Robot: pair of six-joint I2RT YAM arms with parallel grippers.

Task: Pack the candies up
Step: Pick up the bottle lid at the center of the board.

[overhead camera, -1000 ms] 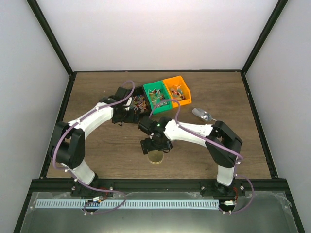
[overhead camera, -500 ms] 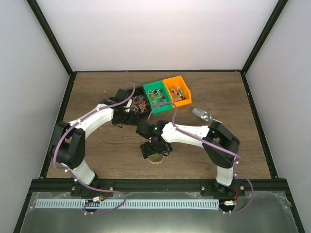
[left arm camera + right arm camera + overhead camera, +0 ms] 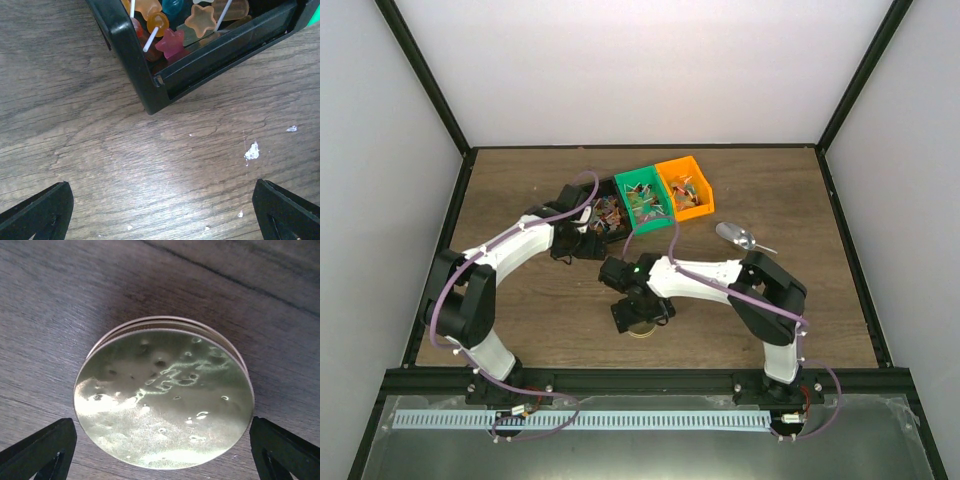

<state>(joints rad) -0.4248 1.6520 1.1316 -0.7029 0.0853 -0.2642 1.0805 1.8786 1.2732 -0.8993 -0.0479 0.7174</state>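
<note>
The candies [image 3: 607,209] are small coloured sweets, some on sticks, piled in a black bin [image 3: 601,197]; more lie in the green bin [image 3: 645,197] and the orange bin [image 3: 685,187]. In the left wrist view the candies [image 3: 170,30] show behind the black bin's near corner [image 3: 150,80]. My left gripper [image 3: 578,240] is open and empty over bare wood just in front of that corner, as the left wrist view [image 3: 160,220] shows. My right gripper [image 3: 638,312] is open, its fingers wide on both sides of the round gold lid [image 3: 162,400], not touching it.
The lid [image 3: 640,331] lies flat on the table, mostly hidden under my right gripper in the top view. A silver metal scoop [image 3: 740,237] lies to the right of the bins. Black frame rails edge the wooden table [image 3: 520,320].
My right gripper has moved a little toward the near edge and down over the lid, covering more of it. The left arm has barely moved.
</note>
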